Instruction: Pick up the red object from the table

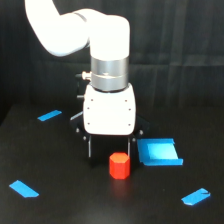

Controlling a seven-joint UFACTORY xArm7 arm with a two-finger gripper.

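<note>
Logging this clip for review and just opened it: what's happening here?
A white arm has its gripper low over the black table, fingers pointing down. The red block stands upright on the table, in front of the gap between the fingers, and does not look gripped or lifted. The jaws look open, wider than the block. Flat blue pieces lie around it, the biggest on the exterior view's right of the block.

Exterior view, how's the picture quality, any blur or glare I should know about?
Exterior view: soft throughout, edges blurry; the red object stands out against the black table; the pincer fingers merge into the dark background; mild bright sheen on the white arm, no harsh glare.
</note>
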